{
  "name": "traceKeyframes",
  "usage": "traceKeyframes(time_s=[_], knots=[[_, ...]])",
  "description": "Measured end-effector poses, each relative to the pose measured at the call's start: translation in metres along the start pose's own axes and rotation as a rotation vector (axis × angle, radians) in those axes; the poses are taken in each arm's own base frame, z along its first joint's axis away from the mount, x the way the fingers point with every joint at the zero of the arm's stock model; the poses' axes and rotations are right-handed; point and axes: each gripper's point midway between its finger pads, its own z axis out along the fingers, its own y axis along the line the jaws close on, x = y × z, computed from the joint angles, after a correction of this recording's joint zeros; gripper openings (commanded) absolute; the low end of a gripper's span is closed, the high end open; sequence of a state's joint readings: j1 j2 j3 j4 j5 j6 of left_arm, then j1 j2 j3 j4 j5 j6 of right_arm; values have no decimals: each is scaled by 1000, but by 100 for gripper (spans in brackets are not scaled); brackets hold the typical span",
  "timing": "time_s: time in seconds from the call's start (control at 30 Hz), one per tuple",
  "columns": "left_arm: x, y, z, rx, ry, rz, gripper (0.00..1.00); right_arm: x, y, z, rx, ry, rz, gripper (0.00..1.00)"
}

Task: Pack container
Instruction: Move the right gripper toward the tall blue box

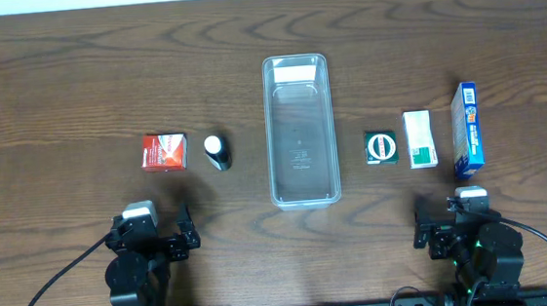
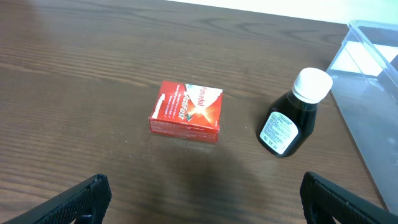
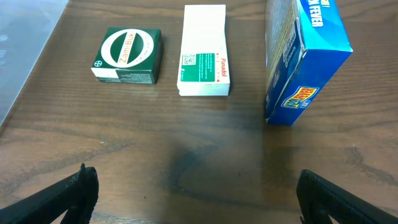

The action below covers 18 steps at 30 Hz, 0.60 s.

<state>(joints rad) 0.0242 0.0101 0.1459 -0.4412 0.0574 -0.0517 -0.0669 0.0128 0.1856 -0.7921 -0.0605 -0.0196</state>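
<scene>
The clear plastic container (image 1: 300, 131) lies lengthwise at the table's centre, with nothing in it; its edge shows in the left wrist view (image 2: 373, 93). Left of it are a red box (image 1: 164, 152) (image 2: 186, 111) and a dark bottle with a white cap (image 1: 217, 153) (image 2: 292, 115). Right of it are a small green box (image 1: 382, 147) (image 3: 127, 55), a white-and-green box (image 1: 419, 139) (image 3: 203, 51) and a blue-and-white carton (image 1: 465, 130) (image 3: 305, 59). My left gripper (image 1: 153, 243) (image 2: 202, 193) is open, near the front edge, short of the red box. My right gripper (image 1: 456, 229) (image 3: 196, 190) is open, short of the boxes.
The wooden table (image 1: 72, 81) stretches bare to the far edge. Black cables run from the cameras on both grippers to the front edge.
</scene>
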Motion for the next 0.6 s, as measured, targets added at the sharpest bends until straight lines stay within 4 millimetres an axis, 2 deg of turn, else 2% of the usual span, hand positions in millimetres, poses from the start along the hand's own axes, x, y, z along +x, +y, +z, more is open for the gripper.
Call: traceKeyframes(time_s=[0.17, 0.6], knots=[[1, -8, 0, 34, 4, 12, 98, 0, 0, 0, 0, 0, 0, 99], [1, -8, 0, 34, 4, 13, 98, 0, 0, 0, 1, 0, 0, 99]])
